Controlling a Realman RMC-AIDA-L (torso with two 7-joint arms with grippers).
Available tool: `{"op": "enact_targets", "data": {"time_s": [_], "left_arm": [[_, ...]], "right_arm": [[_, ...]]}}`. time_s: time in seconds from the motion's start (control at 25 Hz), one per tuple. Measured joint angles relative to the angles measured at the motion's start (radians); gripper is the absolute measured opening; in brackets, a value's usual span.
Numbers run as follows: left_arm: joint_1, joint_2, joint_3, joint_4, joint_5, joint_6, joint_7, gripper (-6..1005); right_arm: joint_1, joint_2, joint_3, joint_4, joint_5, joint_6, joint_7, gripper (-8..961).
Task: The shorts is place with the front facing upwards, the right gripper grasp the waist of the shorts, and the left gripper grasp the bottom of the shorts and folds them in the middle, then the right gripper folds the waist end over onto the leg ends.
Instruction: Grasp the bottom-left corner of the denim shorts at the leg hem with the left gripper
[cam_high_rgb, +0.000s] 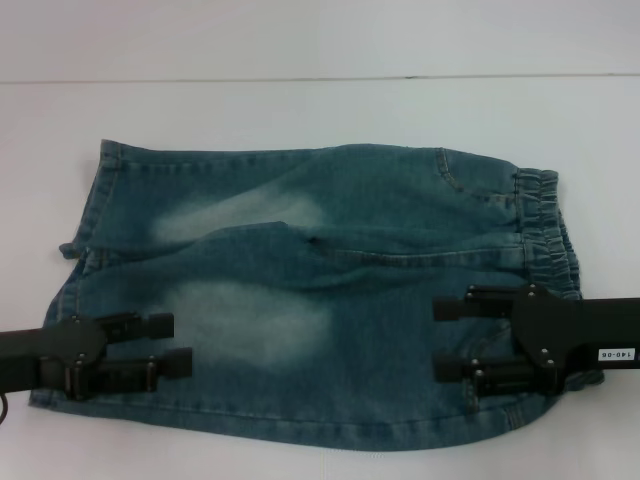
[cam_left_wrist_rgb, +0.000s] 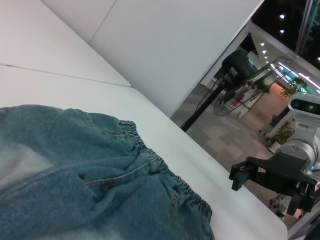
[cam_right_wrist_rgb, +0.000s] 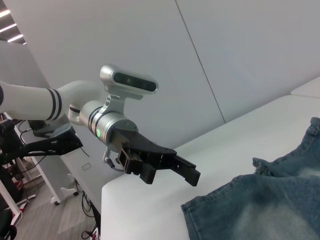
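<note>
Here, shorts (cam_high_rgb: 320, 300) flat on counter (cam_high_rgb: 320, 110); left gripper (cam_high_rgb: 182, 345) over hems, right gripper (cam_high_rgb: 442, 338) near waistband, fingers wide, empty.

It looks like a robotics lab or showroom: a plain white table (cam_high_rgb: 320, 50), white partition walls (cam_right_wrist_rgb: 240, 50), ceiling spotlights (cam_left_wrist_rgb: 282, 16) and camera stands (cam_left_wrist_rgb: 200, 112) beyond.

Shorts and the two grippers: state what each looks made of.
The shorts look like washed blue denim, matte, with pale faded patches, visible stitching and a gathered elastic waistband. The left gripper and right gripper, both open over the cloth, look like black metal or hard plastic; the matte finish leaves it open.
</note>
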Motion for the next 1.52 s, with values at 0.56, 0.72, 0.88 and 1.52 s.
{"op": "enact_targets", "data": {"time_s": [0.56,0.72,0.88,1.52], "left_arm": [[0.050,0.011,-0.010,0.150,0.001,0.015,-0.194,871],[0.055,0.042,-0.010,0.196,0.013,0.030,-0.324,868],[0.049,0.075,-0.014,0.197,0.064,0.017,-0.437,865],[0.014,0.096,-0.020,0.199,0.203,-0.017,-0.563,857]], "right_arm": [[0.003,-0.006,0.009,0.000,0.005,0.000,0.006,826],[0.007,-0.008,0.009,0.000,0.006,0.000,0.007,826],[0.007,-0.008,0.009,0.000,0.006,0.000,0.007,826],[0.001,-0.005,0.009,0.000,0.006,0.000,0.000,826]]}}
